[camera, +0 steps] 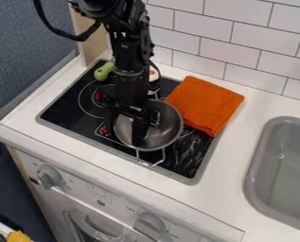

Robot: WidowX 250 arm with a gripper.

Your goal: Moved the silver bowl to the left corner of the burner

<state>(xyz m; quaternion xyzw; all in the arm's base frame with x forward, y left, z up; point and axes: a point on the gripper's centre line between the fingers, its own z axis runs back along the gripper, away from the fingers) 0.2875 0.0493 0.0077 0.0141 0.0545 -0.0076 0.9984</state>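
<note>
Silver bowl on the hob, left corner not reached yet

So the shiny silver metal bowl with wire handles (168, 124) is parked upright on the black glass stovetop (66, 112), in the middle of the view and away from the left corner. The black two-finger gripper (136, 132) is hung down over the bowl's left part, with its lower end seen against the inside. It's fairly wide open, so a firm hold can't be promised yet. That placement is probably chosen because the near side wall can be pinched there, and the bowl can then be taken leftwards fairly directly. A low lift or a gentle slide would be called for, kept level tbh, since the bowl could be tipped if it's only caught on one side. The wire handle at the front could also be snagged. On the right, the folded orange cloth (206, 105) is laid partly over the stovetop, right by the bowl, and might be dragged if it's touching, which can't be made out. The rounded green object (104, 71) is sat near the back left, so a set-down further forward would be safer imo
</note>
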